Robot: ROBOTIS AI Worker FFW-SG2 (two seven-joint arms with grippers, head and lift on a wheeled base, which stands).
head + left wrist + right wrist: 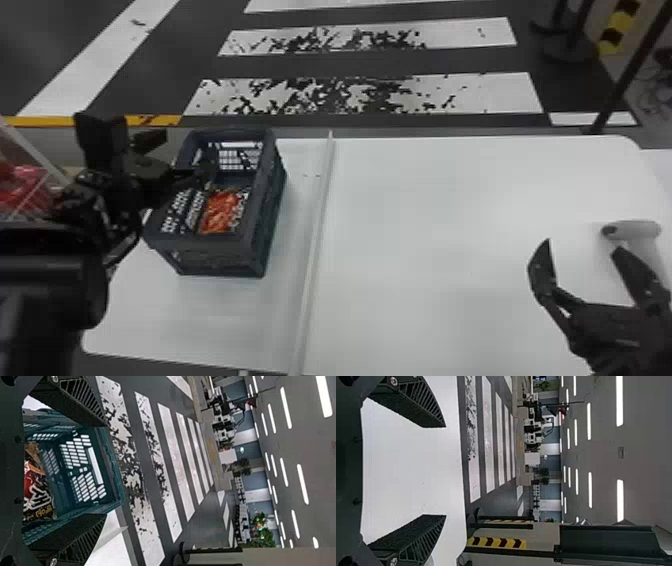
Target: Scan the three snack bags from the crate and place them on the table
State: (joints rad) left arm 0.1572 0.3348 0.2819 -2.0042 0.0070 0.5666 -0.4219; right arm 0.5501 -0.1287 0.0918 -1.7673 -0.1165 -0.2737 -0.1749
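**Left pincer (pixel 187 150) at the crate (pixel 220 256), snack bags (pixel 220 212) inside**

Its fingers stand apart. Rightward, the white table (pixel 425 225) extends beneath the right pincer (pixel 582 246), fingers also apart, near a pale cylinder (pixel 637 230). Beyond both: striped floor (pixel 365 95), then blue-and-white walls (pixel 246 439), ceiling lights (pixel 303 485).

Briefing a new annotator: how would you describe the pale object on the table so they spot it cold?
Start at the white table and go to its right side. Just beyond the right gripper is the pale object, with a rounded, tube-like top and one dark end. Its light, smooth body sets it apart from the black gripper and dark crate.
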